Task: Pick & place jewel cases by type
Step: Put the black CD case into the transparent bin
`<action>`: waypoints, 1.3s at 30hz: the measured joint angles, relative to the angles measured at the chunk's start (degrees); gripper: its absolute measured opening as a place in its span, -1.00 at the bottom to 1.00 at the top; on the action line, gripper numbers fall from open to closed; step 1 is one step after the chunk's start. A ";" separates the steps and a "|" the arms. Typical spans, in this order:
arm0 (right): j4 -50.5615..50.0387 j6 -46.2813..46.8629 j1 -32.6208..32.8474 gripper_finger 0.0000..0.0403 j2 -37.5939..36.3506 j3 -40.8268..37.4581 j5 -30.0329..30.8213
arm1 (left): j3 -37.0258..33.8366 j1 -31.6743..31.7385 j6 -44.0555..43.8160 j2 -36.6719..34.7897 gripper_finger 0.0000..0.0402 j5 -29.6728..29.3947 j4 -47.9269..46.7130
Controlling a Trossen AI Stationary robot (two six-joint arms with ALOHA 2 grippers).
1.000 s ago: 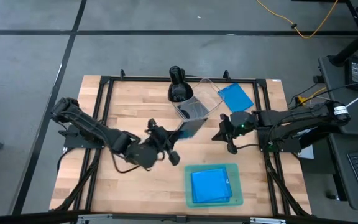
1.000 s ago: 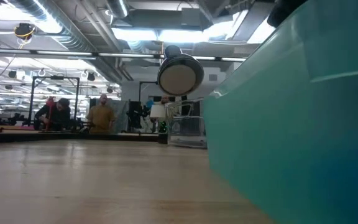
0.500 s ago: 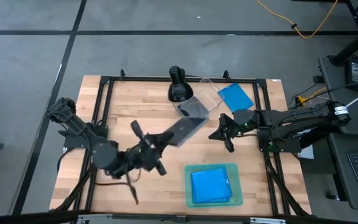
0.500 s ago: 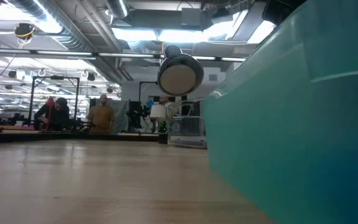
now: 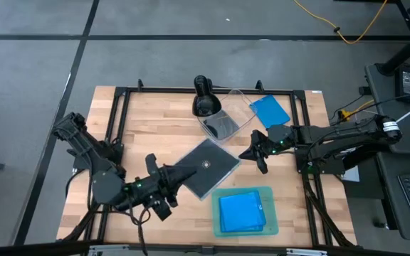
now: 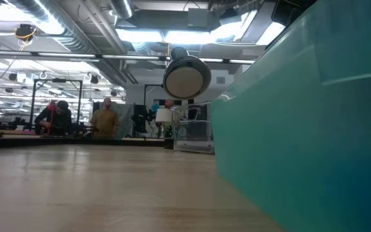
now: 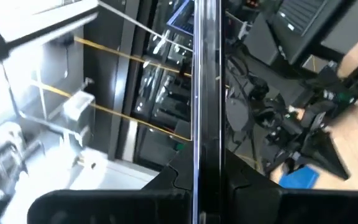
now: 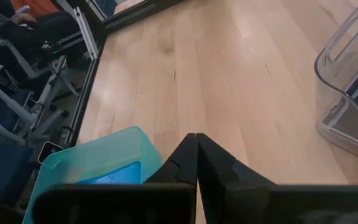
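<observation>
L gripper is clamped on edge of a black-and-clear jewel case held above table centre, just beside teal tray w/ blue cases, while R gripper is closed, empty, near clear tub.

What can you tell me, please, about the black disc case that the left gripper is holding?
The black disc case is a thin, squarish, dark plastic case with a glossy face. The left gripper is shut on its near corner, holding it over the middle of the table, between the clear tub and the teal tray. In the left wrist view it shows edge-on.
</observation>
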 joint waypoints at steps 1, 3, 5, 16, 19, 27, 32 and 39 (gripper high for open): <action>0.00 0.00 0.00 -0.98 0.00 0.00 0.00 | 0.44 0.00 0.80 0.00 -0.95 0.35 -1.06; 0.00 0.00 0.00 -0.97 0.00 0.00 -0.01 | 1.30 0.02 1.18 -0.02 -0.95 0.56 -4.81; 0.00 0.00 0.00 -0.93 0.00 0.00 -0.19 | 1.86 0.26 1.23 -0.02 -0.95 0.64 -9.29; 0.05 1.44 0.00 -0.91 0.00 0.02 -0.59 | 2.96 0.52 -0.12 0.00 -0.95 0.46 -16.28; 0.83 1.14 0.00 -0.93 0.00 0.02 -0.59 | 2.96 0.55 -4.52 0.00 -0.95 -0.66 -16.24; 6.97 -7.03 0.00 -0.94 0.02 0.04 -0.52 | 2.96 1.52 -31.49 0.00 -0.95 -5.75 -16.21; 10.99 -15.25 0.00 -0.94 0.02 0.07 0.96 | 2.96 2.27 -50.77 0.00 -0.95 -7.27 -16.23; 12.95 -23.53 0.00 -0.94 0.02 0.07 0.99 | 2.96 4.55 -88.85 0.00 -0.95 -4.44 -22.53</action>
